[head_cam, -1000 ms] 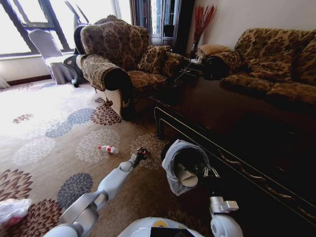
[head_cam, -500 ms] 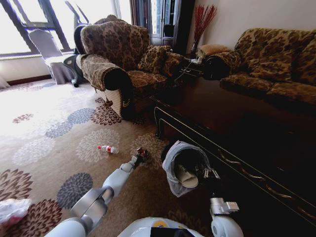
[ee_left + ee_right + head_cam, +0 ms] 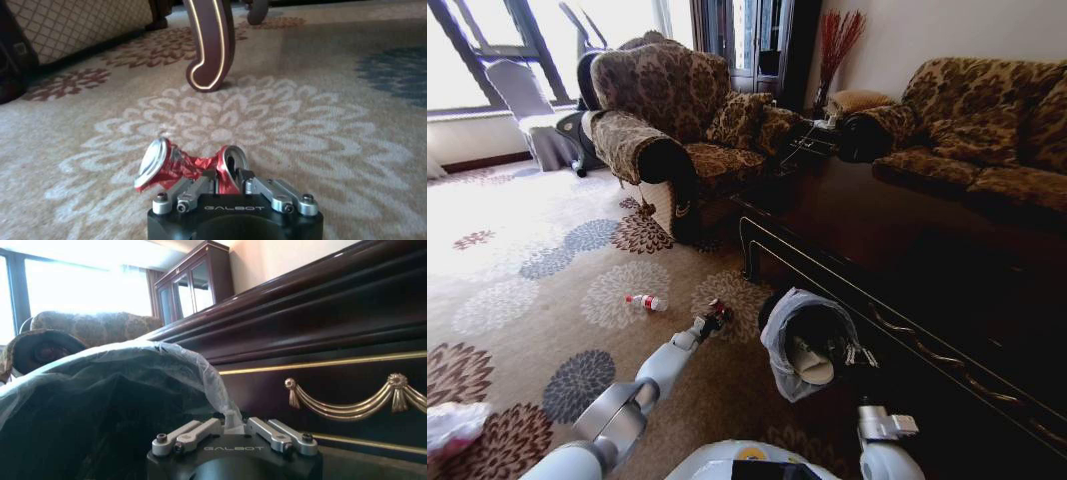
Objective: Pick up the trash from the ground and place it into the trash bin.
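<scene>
My left gripper (image 3: pixel 716 317) (image 3: pixel 227 176) is shut on a piece of trash, a crushed red and silver can (image 3: pixel 180 166), low over the flowered carpet. The trash bin (image 3: pixel 812 343) (image 3: pixel 100 405), black with a pale plastic liner, is tilted toward me just right of that gripper. My right gripper (image 3: pixel 854 353) (image 3: pixel 231 424) is shut on the bin's rim and liner. A white cup (image 3: pixel 811 361) lies inside the bin. A clear bottle with a red label (image 3: pixel 647 301) lies on the carpet to the left of the left gripper. A pink-white bag (image 3: pixel 451 425) lies at the near left.
A long dark wooden table (image 3: pixel 907 260) with a curved leg (image 3: pixel 209 47) runs along the right, close behind the bin. A patterned armchair (image 3: pixel 667 120) stands ahead and a sofa (image 3: pixel 987 130) at the far right. Open carpet (image 3: pixel 517 290) stretches to the left.
The bin and my right gripper have shifted slightly right and toward me. My left gripper has moved down and closed on the can.
</scene>
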